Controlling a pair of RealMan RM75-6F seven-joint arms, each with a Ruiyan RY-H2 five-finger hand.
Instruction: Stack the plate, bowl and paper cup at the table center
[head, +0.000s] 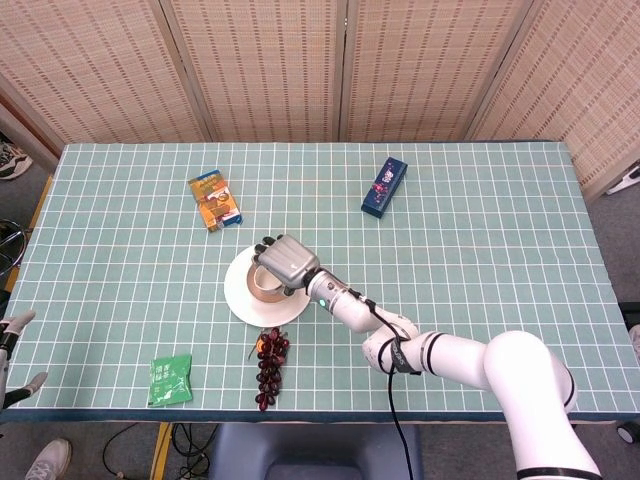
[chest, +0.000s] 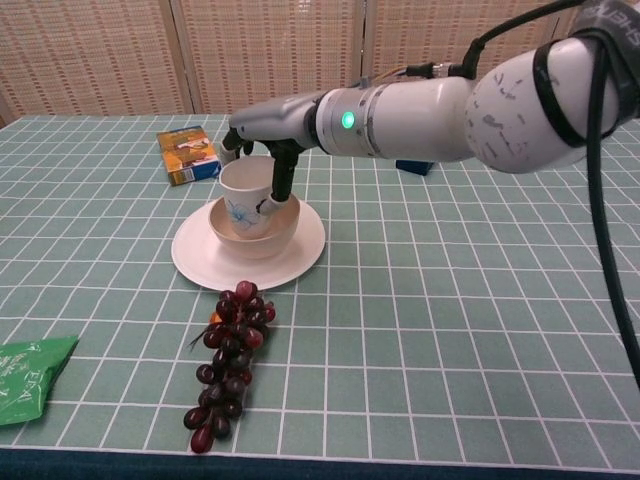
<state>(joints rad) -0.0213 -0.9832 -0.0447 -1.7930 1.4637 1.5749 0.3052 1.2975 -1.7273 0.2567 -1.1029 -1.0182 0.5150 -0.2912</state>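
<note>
My fingers (chest: 281, 178) are wrapped around the white paper cup with the blue print (chest: 245, 196), thumb side low on its front wall, so my right hand (chest: 262, 130) is grasping it from above. In the chest view the cup sits down inside the cream ceramic bowl (chest: 275, 227), tilted a touch toward the left; whether its base is flat on the bowl's floor I cannot tell. The bowl rests on the round white plate (chest: 305, 245), which lies near the table middle on the green checked tablecloth (chest: 480, 300). So by my reading, plate and bowl are done and the cup is nearly placed; what is left is to let go and lift clear. My left hand (head: 14, 345) is off at the table's near left edge, fingers apart and holding nothing. Just in front of the plate lies a bunch of dark red grapes (chest: 228, 355).
</note>
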